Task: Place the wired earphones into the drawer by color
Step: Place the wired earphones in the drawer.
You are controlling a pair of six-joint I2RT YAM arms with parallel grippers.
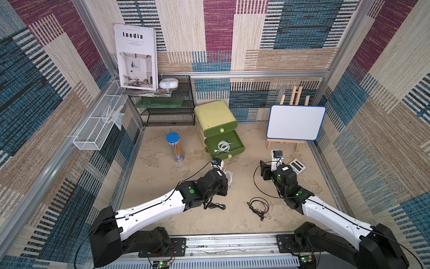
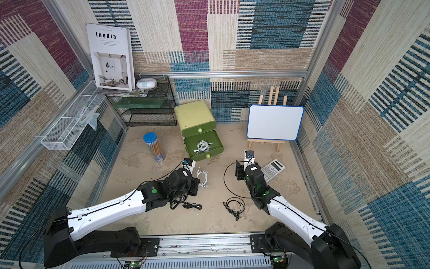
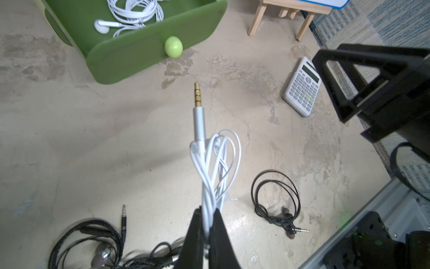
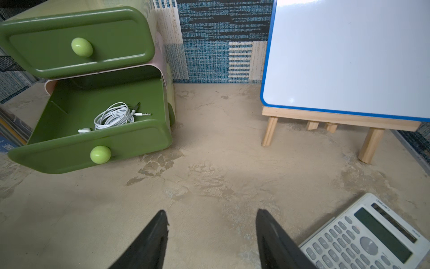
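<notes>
Ok, L gripper (image 3: 206,221) clamped on white earphones (image 1: 228,175), mid-frame in a top view, just below open lower drawer (image 1: 239,143) w/ another white set (image 1: 223,146) inside. R gripper (image 4: 211,216) jaws apart, empty. Black earphones (image 1: 258,206) lower center.

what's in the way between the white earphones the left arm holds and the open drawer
Nothing visible. Only bare tabletop lies between the white earphones in the left end effector and the open lower drawer. The calculator and black earphones sit off that line.
</notes>
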